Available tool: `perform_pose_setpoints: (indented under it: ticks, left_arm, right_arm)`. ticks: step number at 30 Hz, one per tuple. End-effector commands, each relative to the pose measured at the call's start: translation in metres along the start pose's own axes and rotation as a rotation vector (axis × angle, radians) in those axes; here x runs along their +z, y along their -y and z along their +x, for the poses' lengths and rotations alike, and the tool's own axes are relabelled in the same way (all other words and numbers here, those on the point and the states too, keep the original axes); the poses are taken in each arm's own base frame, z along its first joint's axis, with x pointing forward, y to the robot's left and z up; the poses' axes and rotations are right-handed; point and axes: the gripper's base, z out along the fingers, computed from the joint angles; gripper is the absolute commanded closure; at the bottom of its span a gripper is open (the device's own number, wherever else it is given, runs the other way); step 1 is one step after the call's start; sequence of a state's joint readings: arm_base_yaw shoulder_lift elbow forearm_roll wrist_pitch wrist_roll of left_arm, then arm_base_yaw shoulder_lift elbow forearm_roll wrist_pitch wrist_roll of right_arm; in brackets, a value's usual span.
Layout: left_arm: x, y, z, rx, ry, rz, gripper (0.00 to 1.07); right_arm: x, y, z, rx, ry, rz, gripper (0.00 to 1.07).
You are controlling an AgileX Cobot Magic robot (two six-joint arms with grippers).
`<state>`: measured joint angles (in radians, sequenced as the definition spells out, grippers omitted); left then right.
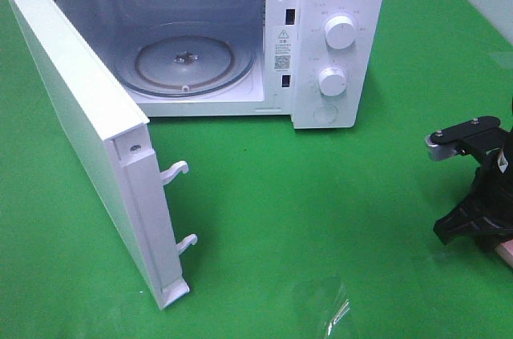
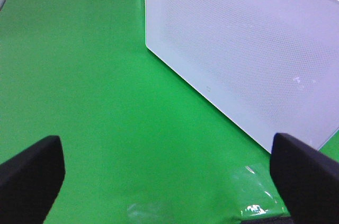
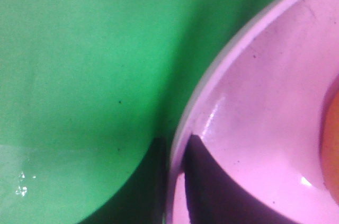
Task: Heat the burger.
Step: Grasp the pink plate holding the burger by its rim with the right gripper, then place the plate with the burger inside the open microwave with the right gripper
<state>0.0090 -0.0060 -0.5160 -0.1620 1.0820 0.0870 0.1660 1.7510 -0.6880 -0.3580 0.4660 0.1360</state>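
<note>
Right end effector [image 3: 176,147] clamped on rim of round pink plate [image 3: 265,102], one finger inside, one outside. Orange-brown burger [image 3: 332,144], only a sliver showing, sits on plate inward of that grip; right arm nearer. Left end effector [image 2: 165,150] gapes wide, empty. Count: one burger, one plate, one open white microwave [image 1: 337,2] on green desk [image 1: 321,195]
</note>
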Motion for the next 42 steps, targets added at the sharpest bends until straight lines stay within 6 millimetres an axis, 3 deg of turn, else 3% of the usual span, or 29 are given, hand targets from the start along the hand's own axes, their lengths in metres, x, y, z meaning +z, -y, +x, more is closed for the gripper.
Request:
perform_pose_setpoints:
  ticks: [1, 16, 27, 42]
  left_arm:
    - [-0.002, 0.001, 0.000, 0.000, 0.025, 0.008, 0.09]
    - [-0.002, 0.001, 0.000, 0.000, 0.025, 0.008, 0.09]
    - [-0.002, 0.001, 0.000, 0.000, 0.025, 0.008, 0.09]
    - [-0.002, 0.001, 0.000, 0.000, 0.025, 0.008, 0.09]
  right_arm:
    - [0.002, 0.000, 0.001, 0.003, 0.000, -0.006, 1.07]
    - [-0.002, 0.003, 0.006, 0.052, -0.051, 0.033, 1.07]
    - [-0.030, 0.013, 0.010, 0.085, -0.014, 0.111, 1.07]
    - [-0.058, -0.006, 0.012, -0.025, -0.005, 0.224, 1.07]
